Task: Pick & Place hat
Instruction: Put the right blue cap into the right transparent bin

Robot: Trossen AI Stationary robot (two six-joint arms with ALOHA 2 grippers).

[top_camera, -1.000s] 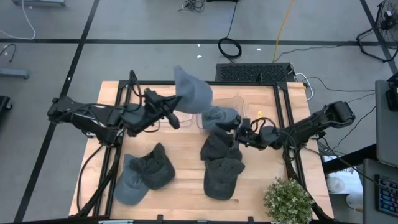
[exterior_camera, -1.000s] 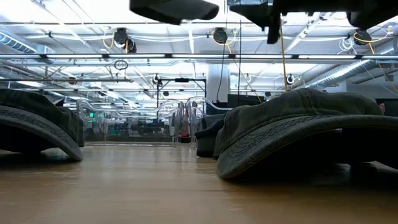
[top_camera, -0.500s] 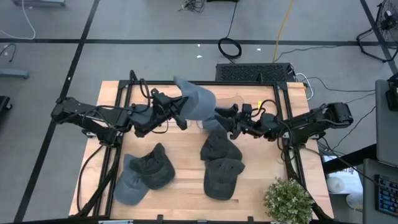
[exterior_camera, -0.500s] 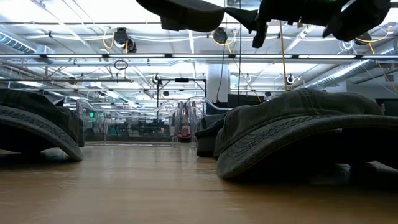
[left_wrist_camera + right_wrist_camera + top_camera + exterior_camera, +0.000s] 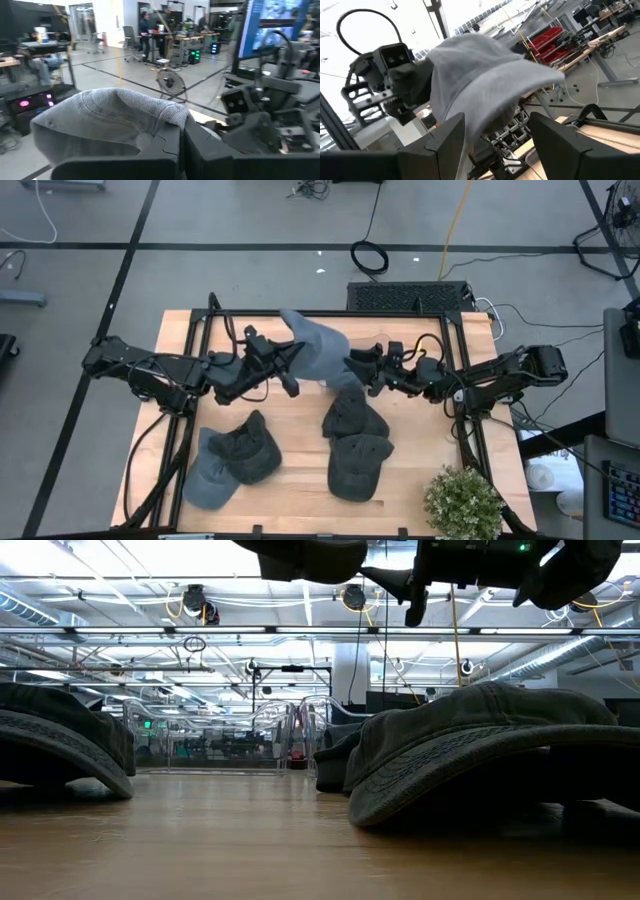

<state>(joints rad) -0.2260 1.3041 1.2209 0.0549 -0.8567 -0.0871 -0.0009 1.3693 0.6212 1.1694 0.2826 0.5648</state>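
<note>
A light grey hat [image 5: 312, 342] is held high above the table's far middle by my left gripper [image 5: 291, 370], which is shut on it. It also shows in the left wrist view [image 5: 110, 117] and at the top of the low view [image 5: 300, 552]. My right gripper [image 5: 358, 372] is open at the hat's right side. In the right wrist view its two fingers [image 5: 451, 135] stand on either side of the hat's hanging lower edge [image 5: 490, 117]. I cannot tell whether they touch it. My left gripper pinches the hat's upper edge between its two shut fingers. The fingers come about level from the table's left side. The hat is lifted clear of the table and hangs below and beyond the fingers.
Two dark hats [image 5: 350, 416] [image 5: 358, 465] lie at the middle of the wooden table [image 5: 290, 480], and two more hats [image 5: 232, 460] lie at the near left. Clear bins [image 5: 385, 345] stand at the far middle. A potted plant [image 5: 462, 502] stands at the near right corner.
My left gripper has carried the grey hat a little toward the table's right, and the hat stays lifted clear. My right gripper has gone toward the table's far edge, up to the hat's right side.
</note>
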